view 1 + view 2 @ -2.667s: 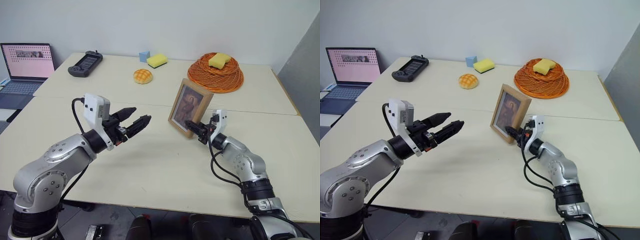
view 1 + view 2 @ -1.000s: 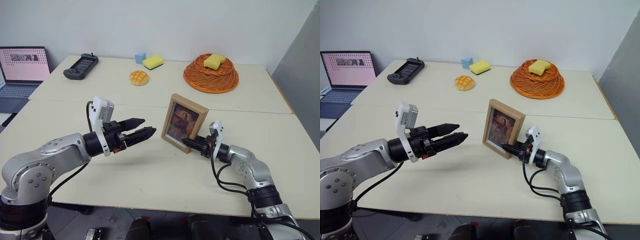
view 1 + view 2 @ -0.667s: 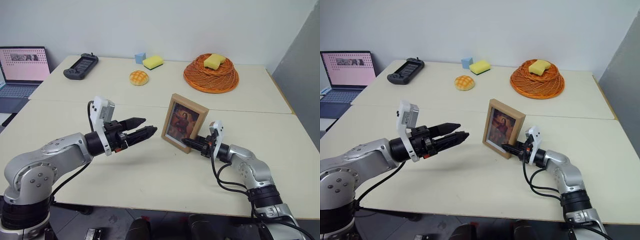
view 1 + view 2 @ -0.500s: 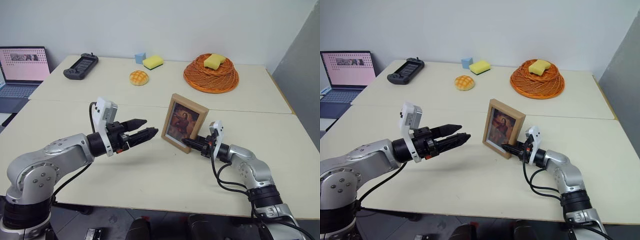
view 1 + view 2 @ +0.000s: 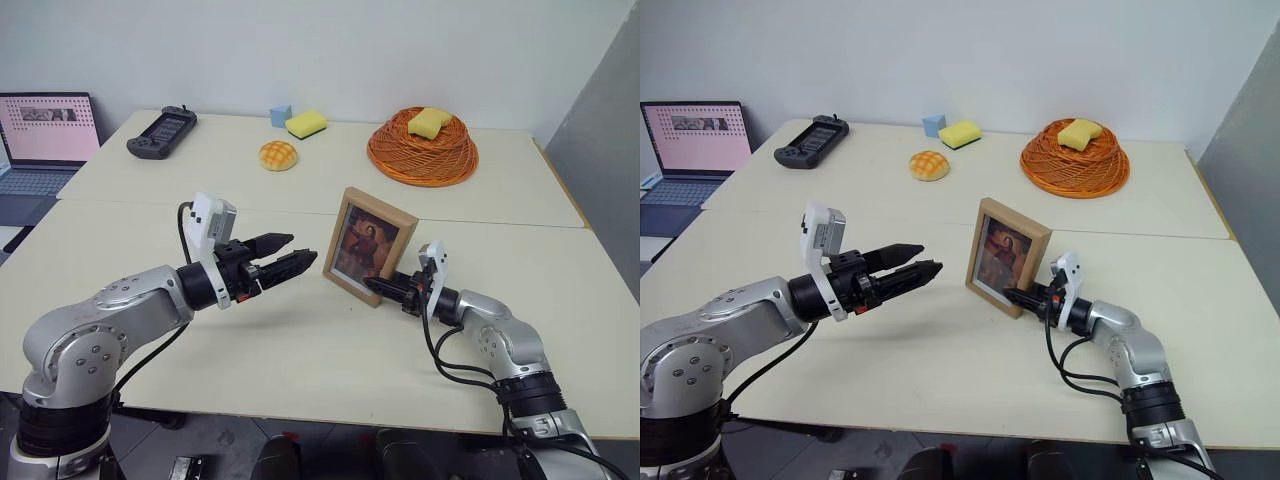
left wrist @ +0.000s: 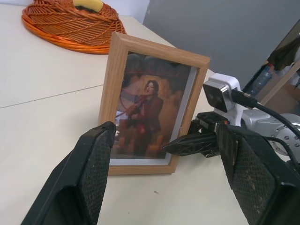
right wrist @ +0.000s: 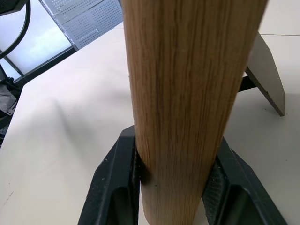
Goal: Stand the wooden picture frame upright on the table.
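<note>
Stereo head views and two wrist views of a two-armed robot at a table (image 5: 300,350). The wooden picture frame (image 5: 368,245) stands upright on the near half of the table, just this side of the seam, its reddish portrait facing the robot and slightly to the left. In the right wrist view its fold-out stand (image 7: 265,72) is seen spread behind it, with the foot on the tabletop.

Right gripper (image 5: 378,286): reaches in level from the right and is clamped on the frame's lower right corner. In its wrist view the light-wood side bar runs up between the two black fingers (image 7: 115,185), one pad on the front face and one on the back, both pressed against the wood.

Left gripper (image 5: 290,254): hovers above the table to the left of the frame, pointing level toward it, with the jaws spread apart and nothing between them. The fingertips stop well short of the frame's left edge, with no contact visible. In its wrist view the frame sits centred in the gap between the two fingers (image 6: 91,173), beyond their tips.

Background, far half of the table: an orange woven basket (image 5: 422,148) carrying a yellow sponge (image 5: 429,121), a bun (image 5: 278,154), a second yellow sponge (image 5: 306,123) beside a small blue block (image 5: 280,115), and a dark handheld console (image 5: 161,132). A laptop (image 5: 40,140) sits off the table at the far left.
</note>
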Available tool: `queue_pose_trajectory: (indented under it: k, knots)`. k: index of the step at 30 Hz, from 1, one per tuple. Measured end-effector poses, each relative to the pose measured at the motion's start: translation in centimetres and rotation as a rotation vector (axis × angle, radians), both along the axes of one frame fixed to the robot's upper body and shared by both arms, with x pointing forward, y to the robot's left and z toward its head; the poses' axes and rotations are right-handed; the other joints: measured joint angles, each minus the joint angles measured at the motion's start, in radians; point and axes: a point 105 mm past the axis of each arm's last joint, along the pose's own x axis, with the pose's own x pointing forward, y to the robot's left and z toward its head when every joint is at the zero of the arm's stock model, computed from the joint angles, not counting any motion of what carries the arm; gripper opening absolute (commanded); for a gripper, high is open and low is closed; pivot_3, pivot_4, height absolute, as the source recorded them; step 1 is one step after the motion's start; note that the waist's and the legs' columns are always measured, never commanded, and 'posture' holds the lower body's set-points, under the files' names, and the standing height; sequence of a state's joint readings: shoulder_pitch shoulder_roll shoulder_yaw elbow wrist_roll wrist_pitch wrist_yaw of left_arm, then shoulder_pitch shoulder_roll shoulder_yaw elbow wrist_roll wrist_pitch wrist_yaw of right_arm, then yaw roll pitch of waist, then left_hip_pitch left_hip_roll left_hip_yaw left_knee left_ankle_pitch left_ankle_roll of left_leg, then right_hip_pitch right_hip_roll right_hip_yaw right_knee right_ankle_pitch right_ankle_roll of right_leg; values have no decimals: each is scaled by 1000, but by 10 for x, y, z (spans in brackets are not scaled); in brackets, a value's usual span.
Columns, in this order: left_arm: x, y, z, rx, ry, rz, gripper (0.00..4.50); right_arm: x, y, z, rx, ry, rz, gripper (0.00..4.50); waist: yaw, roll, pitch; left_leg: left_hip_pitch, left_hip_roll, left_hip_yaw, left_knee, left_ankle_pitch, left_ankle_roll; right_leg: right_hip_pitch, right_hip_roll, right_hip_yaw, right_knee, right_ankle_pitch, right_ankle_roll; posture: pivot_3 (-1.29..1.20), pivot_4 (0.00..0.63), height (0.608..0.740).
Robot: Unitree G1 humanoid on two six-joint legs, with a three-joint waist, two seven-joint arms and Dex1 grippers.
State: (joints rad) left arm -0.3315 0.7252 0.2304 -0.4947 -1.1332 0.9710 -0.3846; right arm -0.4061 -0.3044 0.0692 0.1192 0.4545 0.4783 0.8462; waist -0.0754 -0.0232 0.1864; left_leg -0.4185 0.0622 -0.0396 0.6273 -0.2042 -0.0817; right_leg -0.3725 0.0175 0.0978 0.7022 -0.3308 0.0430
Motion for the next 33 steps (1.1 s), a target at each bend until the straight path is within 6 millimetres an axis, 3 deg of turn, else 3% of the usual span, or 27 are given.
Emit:
queue_pose_trajectory:
  k: [9, 14, 33]
  knots:
    - [2, 4, -5, 24, 6, 16, 3637, 0, 0, 0, 0, 2, 0, 1452, 0, 0, 0, 0, 0, 0, -1, 0, 0, 0, 0, 0, -1, 0, 0, 0, 150, 740]
    - [3, 6, -7, 20, 19, 24, 4424, 0, 0, 0, 0, 5, 0, 1452, 0, 0, 0, 0, 0, 0, -1, 0, 0, 0, 0, 0, -2, 0, 0, 0, 150, 740]
    - [2, 7, -13, 55, 39, 17, 4500, 0, 0, 0, 0, 7, 1, 1284, 0, 0, 0, 0, 0, 0, -1, 0, 0, 0, 0, 0, -3, -1, 2, 0, 150, 740]
